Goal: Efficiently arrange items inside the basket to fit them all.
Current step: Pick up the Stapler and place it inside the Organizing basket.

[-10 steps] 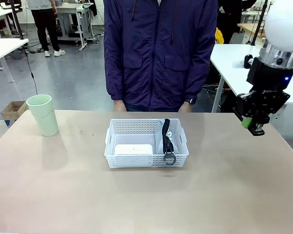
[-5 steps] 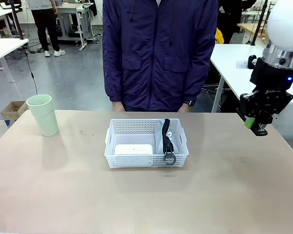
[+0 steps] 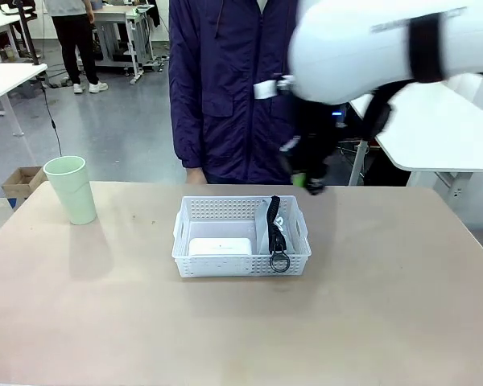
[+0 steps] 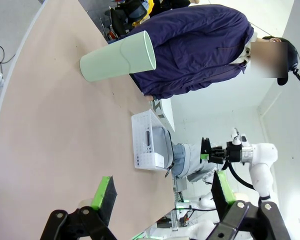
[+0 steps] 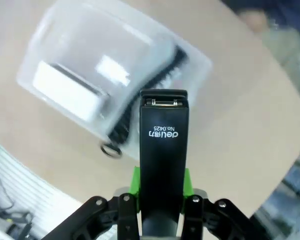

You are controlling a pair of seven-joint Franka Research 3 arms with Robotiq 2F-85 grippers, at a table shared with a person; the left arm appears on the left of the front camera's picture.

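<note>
The white basket (image 3: 240, 211) stands mid-table and holds a white rounded box (image 3: 220, 246) at its front left. A grey pouch (image 3: 265, 222) with black zipper and ring stands on edge at its right. My right gripper (image 3: 311, 185) hangs above the basket's far right corner. In the right wrist view that gripper (image 5: 162, 184) is shut on a black stapler (image 5: 163, 145), above the blurred basket (image 5: 50, 42), box (image 5: 70, 90) and pouch ring (image 5: 111, 150). The pale green cup (image 3: 71, 189) stands upright at the far left. My left gripper (image 4: 162, 195) is open above the table, far from the cup (image 4: 120, 57) and basket (image 4: 145, 142).
A person in a dark blue jacket (image 3: 249, 88) stands at the far edge behind the basket, hands low at the table edge. The table (image 3: 386, 305) is bare in front and on the right. Other white tables stand beyond on both sides.
My right arm has swung from the far right of the table leftward to above the basket's far right corner, still holding the stapler. Basket, box, pouch and cup have not moved.
</note>
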